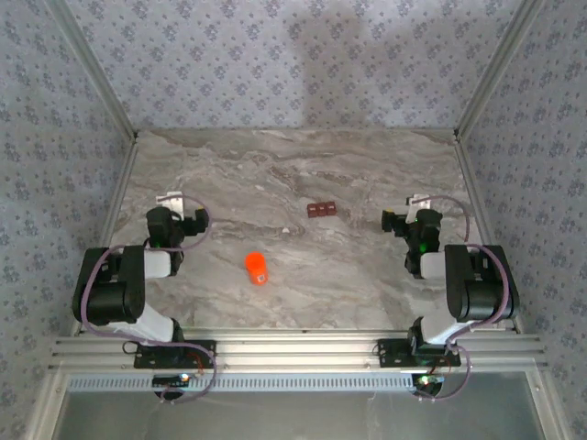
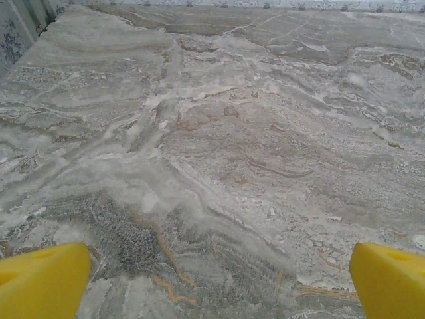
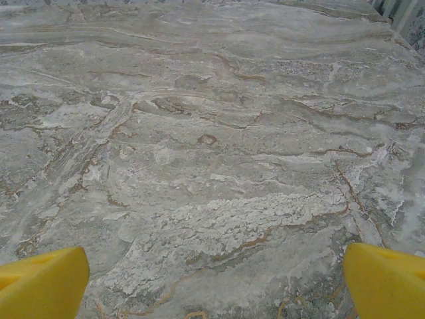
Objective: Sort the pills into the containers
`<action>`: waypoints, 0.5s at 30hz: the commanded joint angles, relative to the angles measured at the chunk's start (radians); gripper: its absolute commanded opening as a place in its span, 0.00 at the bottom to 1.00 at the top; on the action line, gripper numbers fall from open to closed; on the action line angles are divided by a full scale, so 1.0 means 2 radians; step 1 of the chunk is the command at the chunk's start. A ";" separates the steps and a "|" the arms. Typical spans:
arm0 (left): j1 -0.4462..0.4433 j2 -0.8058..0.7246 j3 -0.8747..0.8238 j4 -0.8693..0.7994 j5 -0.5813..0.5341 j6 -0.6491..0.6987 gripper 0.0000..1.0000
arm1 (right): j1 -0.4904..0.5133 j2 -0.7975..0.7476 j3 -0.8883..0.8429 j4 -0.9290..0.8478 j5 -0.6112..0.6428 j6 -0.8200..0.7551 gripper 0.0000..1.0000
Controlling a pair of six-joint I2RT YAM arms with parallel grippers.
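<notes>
Sitting on veined marble [image 1: 275, 174]: brown compartmented containers [image 1: 322, 210], orange cylindrical bottle [image 1: 257, 268]; both jaws wide.

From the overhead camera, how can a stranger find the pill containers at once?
Start at the marble table. Just right of its centre lie the containers, a small dark reddish-brown strip of joined square compartments. The nearby orange bottle is bright and round instead.

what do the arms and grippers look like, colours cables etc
Both the left arm and right arm are black with white sections near base and wrist, and thin lilac cables loop along them. A small green light glows on the right arm. The left gripper and right gripper have bright yellow fingers.
</notes>
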 commanded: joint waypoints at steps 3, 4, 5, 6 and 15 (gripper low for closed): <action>-0.001 0.001 0.007 0.000 -0.003 -0.003 1.00 | -0.002 -0.004 0.011 -0.001 -0.004 -0.008 1.00; 0.000 0.001 0.007 0.000 -0.003 -0.003 1.00 | -0.002 -0.005 0.011 -0.001 -0.004 -0.008 1.00; 0.000 0.001 0.007 0.000 -0.003 -0.002 1.00 | -0.002 -0.004 0.010 -0.001 -0.004 -0.008 1.00; -0.001 0.001 0.007 0.000 -0.003 -0.003 1.00 | -0.002 -0.004 0.010 -0.001 -0.004 -0.009 1.00; 0.001 0.002 0.009 -0.003 -0.002 -0.004 1.00 | -0.006 -0.004 0.011 -0.003 -0.010 -0.005 1.00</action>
